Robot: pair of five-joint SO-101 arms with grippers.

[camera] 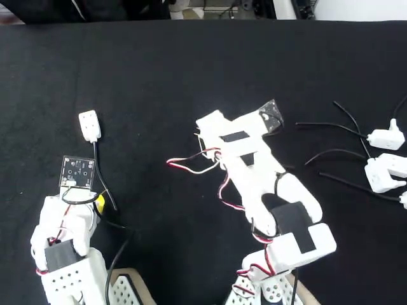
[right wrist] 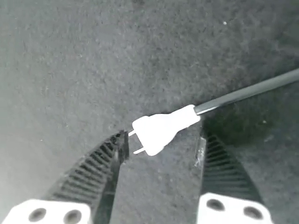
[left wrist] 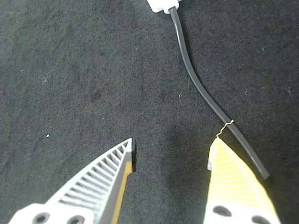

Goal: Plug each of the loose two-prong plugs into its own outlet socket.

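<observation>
Plug position matters most here: the white two-prong plug (right wrist: 161,130) lies between the fingers of your right claw (right wrist: 162,138). Its prongs aim at one finger, and its black cord (right wrist: 247,91) trails out past the other over the dark tabletop (right wrist: 70,56). That claw is spread wide, and I can't tell that it has any real hold on the plug. If you close from here, you'd likely squeeze the plug end to end, pressing on the prongs instead of the flat sides. It could then twist, pop free, or end up with its prongs jammed against a finger and useless for insertion, and the stiff cord may lever it sideways too. Your left claw (left wrist: 173,141) is wide open and empty above the tabletop, its yellow finger (left wrist: 233,177) just beside a second cord (left wrist: 196,79) running to a white block (camera: 89,125). Dropping there could snag that cord and drag the block. More white fittings (camera: 385,136) lie well apart, beyond the right arm.
</observation>
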